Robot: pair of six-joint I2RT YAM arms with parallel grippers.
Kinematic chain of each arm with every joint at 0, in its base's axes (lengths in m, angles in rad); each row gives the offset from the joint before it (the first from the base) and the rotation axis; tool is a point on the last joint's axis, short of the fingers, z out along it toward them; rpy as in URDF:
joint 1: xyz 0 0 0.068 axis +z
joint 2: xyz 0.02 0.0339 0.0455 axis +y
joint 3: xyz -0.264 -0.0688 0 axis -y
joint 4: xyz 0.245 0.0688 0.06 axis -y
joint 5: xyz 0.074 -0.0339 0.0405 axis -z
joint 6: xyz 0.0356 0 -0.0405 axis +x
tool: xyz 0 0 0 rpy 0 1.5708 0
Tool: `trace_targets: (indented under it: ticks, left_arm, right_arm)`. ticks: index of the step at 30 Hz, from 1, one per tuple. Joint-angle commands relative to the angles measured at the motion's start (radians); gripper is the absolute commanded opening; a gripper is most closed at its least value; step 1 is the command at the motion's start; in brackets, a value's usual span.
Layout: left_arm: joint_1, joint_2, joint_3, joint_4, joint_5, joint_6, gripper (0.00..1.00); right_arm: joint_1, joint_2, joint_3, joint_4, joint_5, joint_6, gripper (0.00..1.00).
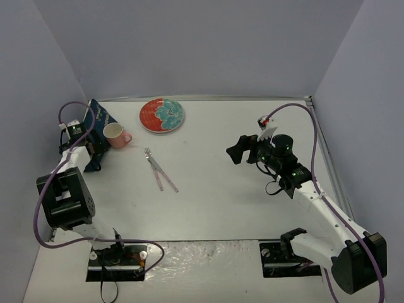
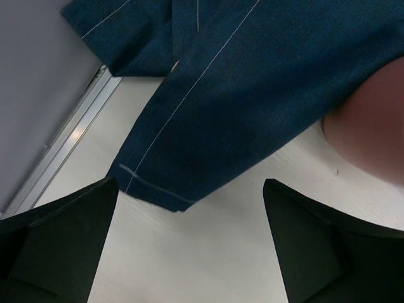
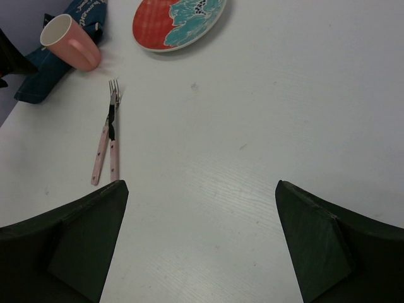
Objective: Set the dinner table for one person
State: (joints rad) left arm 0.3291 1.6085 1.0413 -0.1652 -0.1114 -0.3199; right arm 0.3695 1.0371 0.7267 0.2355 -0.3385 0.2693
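Observation:
The dinner table (image 1: 221, 189) is a white top between lavender walls. A folded dark blue placemat (image 1: 100, 117) lies at its left edge, with a pink cup (image 1: 115, 135) right beside it. A red and teal plate (image 1: 163, 115) sits at the back. A fork and a knife with pink handles (image 1: 159, 170) lie crossed left of centre. My left gripper (image 1: 90, 151) stands open low over the table, the placemat (image 2: 252, 82) corner just ahead of its fingertips and the cup (image 2: 372, 126) to its right. My right gripper (image 1: 238, 150) hangs open above the table, right of centre, holding nothing.
The right wrist view looks over bare table (image 3: 252, 126) toward the cutlery (image 3: 108, 136), cup (image 3: 69, 43), plate (image 3: 177, 19) and placemat (image 3: 41, 76). A metal strip (image 2: 69, 136) runs along the left wall close to my left gripper (image 2: 189, 189). Both arm bases sit at the near edge.

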Motion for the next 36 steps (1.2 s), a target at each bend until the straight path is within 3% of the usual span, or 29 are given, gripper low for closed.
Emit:
trace_targets:
  ticks: [1,7,10,12,17,22,30,36]
  left_arm:
    - [0.008,0.062,0.094,0.082,0.095,0.052,0.97]
    - [0.008,0.142,0.141,0.062,0.111,0.088,0.96]
    - [0.008,0.156,0.143,0.059,0.111,0.107,0.88]
    - [0.009,0.166,0.142,0.057,0.109,0.113,0.79]
    - [0.012,0.18,0.132,0.062,0.111,0.139,0.37]
    - [0.022,0.167,0.108,0.078,0.139,0.157,0.03]
    - [0.034,-0.008,0.138,-0.001,0.086,0.134,0.0]
    - [0.034,-0.142,0.321,-0.177,-0.031,0.102,0.0]
  right_arm:
    - [0.009,-0.024,0.001,0.07,-0.028,-0.022,1.0]
    - [0.009,-0.015,0.0,0.057,-0.033,-0.029,1.0]
    - [0.009,-0.007,0.003,0.05,-0.033,-0.036,1.0]
    - [0.009,0.0,0.008,0.045,-0.038,-0.038,1.0]
    - [0.009,0.003,0.009,0.036,-0.039,-0.041,1.0]
    - [0.009,-0.007,0.005,0.031,-0.036,-0.046,1.0]
    - [0.009,-0.025,0.01,0.025,-0.043,-0.045,1.0]
    - [0.009,-0.031,0.02,0.012,-0.057,-0.038,1.0]
